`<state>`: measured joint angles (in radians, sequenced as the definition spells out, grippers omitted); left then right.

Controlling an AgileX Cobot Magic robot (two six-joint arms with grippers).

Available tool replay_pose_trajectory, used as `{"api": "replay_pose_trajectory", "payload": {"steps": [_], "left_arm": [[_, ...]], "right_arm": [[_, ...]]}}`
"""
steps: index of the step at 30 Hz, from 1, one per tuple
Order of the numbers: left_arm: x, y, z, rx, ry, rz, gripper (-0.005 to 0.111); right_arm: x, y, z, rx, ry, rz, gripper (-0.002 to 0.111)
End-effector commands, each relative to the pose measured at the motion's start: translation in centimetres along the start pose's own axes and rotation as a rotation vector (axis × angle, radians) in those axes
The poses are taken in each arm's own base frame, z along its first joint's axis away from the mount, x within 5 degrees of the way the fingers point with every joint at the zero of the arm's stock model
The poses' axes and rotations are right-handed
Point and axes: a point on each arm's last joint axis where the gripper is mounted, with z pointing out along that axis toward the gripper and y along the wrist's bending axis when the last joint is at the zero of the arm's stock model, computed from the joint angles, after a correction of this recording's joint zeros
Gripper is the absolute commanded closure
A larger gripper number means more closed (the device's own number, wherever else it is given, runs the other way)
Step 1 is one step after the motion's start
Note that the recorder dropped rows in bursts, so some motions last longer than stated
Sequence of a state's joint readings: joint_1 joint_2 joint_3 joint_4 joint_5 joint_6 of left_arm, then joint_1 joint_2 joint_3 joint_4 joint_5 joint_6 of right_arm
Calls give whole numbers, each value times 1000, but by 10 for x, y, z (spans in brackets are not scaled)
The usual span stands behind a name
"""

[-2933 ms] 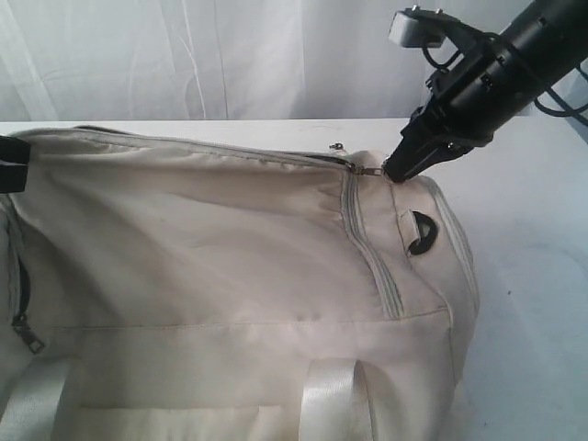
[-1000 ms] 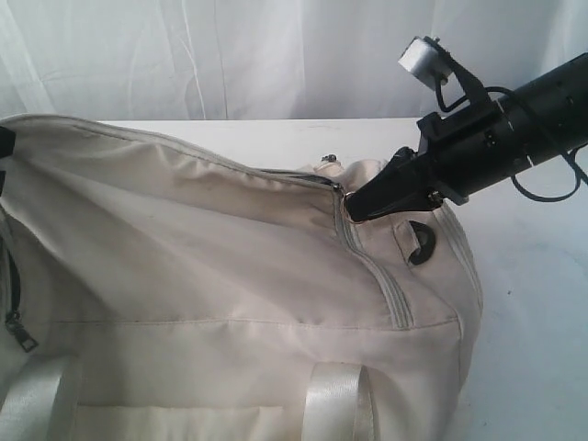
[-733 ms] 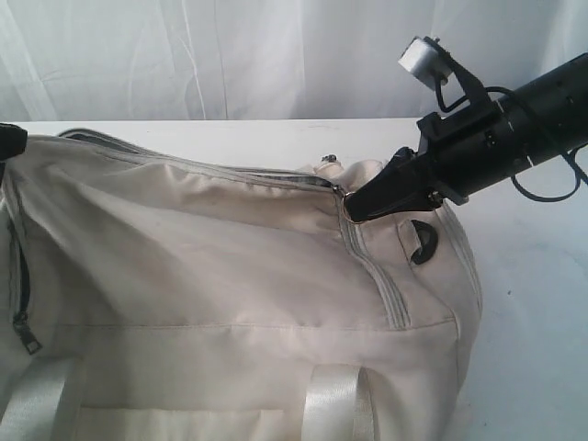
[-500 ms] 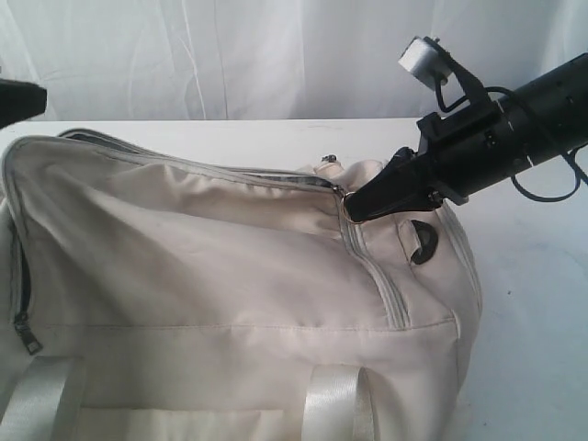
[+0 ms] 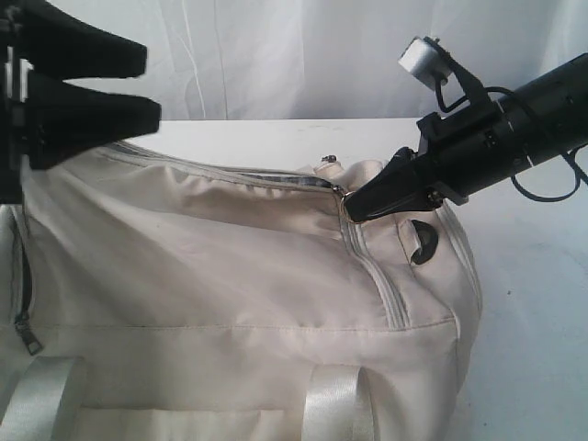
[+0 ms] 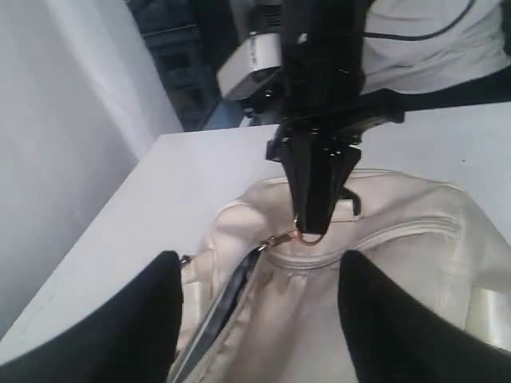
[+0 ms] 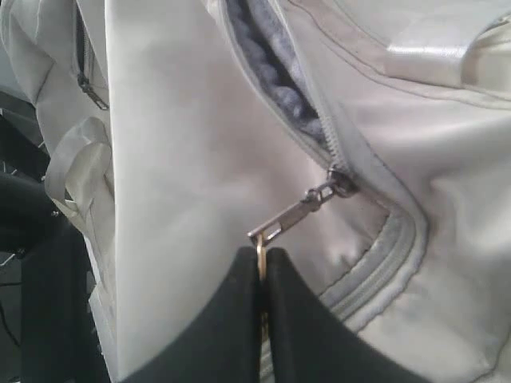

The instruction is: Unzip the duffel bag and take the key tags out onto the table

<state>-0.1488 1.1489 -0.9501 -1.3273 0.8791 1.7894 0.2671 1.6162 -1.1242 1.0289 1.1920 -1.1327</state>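
The cream duffel bag [image 5: 230, 276] lies on the white table [image 5: 533, 303] and fills most of the exterior view. My right gripper [image 5: 354, 207] is shut on the ring of the silver zip pull [image 7: 295, 215] at the bag's right end. The top zip stands open behind the pull, showing grey lining [image 7: 271, 72]. My left gripper [image 5: 150, 87] hangs open above the bag's left end, touching nothing. In the left wrist view the left gripper [image 6: 259, 263] looks along the open zip toward the right gripper [image 6: 313, 227]. The key tags are hidden.
Shiny webbing handles [image 5: 335, 404] hang on the bag's near side. A black D-ring [image 5: 424, 241] sits on the right end and a side zip [image 5: 23, 322] on the left end. A white curtain [image 5: 276, 55] backs the table.
The left gripper has risen into view at the upper left, open. The bag's left end, lifted a second ago, has sunk back down. The right gripper has shifted sideways, keeping hold of the pull.
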Motion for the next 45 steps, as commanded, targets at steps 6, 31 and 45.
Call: {"api": "replay_pose_trajectory", "payload": {"steps": [6,31,45], "left_arm": [[25,-14,72,140,61,144,45],[37,-9,135,46,110,133,45],[68,-2,154,55,232,156,51]], "right_arm": [[2,4,-3,-26,-4,-31,108],[2,4,-3,-26,-4,-31,108],[2,4,-3,-26,-4,-31,108]]}}
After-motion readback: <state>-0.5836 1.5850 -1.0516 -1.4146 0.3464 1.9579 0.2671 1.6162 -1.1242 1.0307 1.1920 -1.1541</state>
